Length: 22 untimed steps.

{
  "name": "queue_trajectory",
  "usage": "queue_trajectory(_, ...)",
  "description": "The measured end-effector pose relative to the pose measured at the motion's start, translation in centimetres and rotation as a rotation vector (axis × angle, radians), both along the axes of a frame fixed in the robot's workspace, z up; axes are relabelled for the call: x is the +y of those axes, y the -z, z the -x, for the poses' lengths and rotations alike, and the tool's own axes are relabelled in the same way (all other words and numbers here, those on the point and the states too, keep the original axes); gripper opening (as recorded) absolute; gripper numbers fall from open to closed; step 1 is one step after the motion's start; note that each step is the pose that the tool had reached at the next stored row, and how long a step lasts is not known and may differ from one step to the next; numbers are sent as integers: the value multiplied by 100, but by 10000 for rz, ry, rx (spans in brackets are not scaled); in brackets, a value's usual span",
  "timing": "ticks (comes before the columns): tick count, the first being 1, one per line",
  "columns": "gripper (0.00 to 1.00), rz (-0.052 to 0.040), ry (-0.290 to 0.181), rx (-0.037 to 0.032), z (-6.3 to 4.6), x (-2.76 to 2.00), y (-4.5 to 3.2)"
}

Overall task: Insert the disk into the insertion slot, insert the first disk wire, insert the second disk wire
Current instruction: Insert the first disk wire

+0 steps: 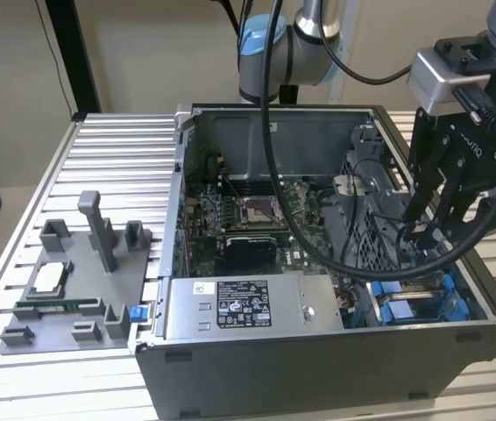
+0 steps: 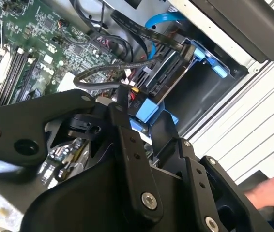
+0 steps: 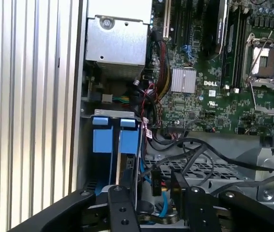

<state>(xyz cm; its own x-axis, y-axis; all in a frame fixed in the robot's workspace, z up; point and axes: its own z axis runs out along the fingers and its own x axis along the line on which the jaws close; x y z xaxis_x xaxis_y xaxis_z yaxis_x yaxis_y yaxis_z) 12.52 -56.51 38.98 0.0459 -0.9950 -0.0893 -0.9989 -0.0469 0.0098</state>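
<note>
My gripper (image 1: pixel 428 230) hangs inside the open computer case, at the exterior view's right, just above the insertion slot (image 1: pixel 386 230). Its fingers (image 3: pixel 120 198) stand apart, open. The disk's blue carrier (image 3: pixel 115 140) sits end-on in the slot, right below the fingertips, and it also lies between them in the second wrist view (image 2: pixel 146 112). A black connector (image 3: pixel 157 179) on a dark wire hangs between the fingers, and I cannot tell whether they touch it. Another black plug with coloured leads (image 2: pixel 129 96) lies beside the carrier.
The silver labelled power-supply box (image 1: pixel 248 303) fills the case's front. The motherboard (image 1: pixel 257 215) lies in the middle. Loose black wires (image 3: pixel 190 150) and a blue cable (image 2: pixel 161 19) cross the bay. A grey fixture plate (image 1: pixel 64 281) rests on the table. A person's hand (image 2: pixel 272 188) is outside the case.
</note>
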Motion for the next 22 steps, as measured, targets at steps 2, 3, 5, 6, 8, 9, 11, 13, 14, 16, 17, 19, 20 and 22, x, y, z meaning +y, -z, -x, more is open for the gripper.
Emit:
queue_trajectory(2, 100, 0, 0, 0, 0, -2, -1)
queue_trajectory(3, 100, -1, 0, 0, 0, -3, 0)
queue_trajectory(5, 100, -30, 0, -2, 0, -4, 5)
queue_trajectory(6, 100, -50, -1, -4, -1, -4, 10)
queue_trajectory(8, 100, -66, -1, -5, -1, -3, 18)
queue_trajectory(9, 100, -76, -1, -5, -1, -3, 22)
queue_trajectory(11, 100, -109, 0, -5, 0, -4, 31)
queue_trajectory(13, 100, -185, -1, -8, -1, -3, 37)
queue_trajectory(14, 100, -244, 0, -12, 0, -4, 39)
queue_trajectory(16, 100, -401, 0, -18, 0, -4, 41)
queue_trajectory(17, 100, -455, -1, -21, 0, -3, 42)
queue_trajectory(19, 100, -504, -1, -24, -1, -6, 43)
queue_trajectory(20, 100, -513, -1, -24, 0, -10, 43)
queue_trajectory(22, 100, -520, 0, -24, 0, -25, 43)
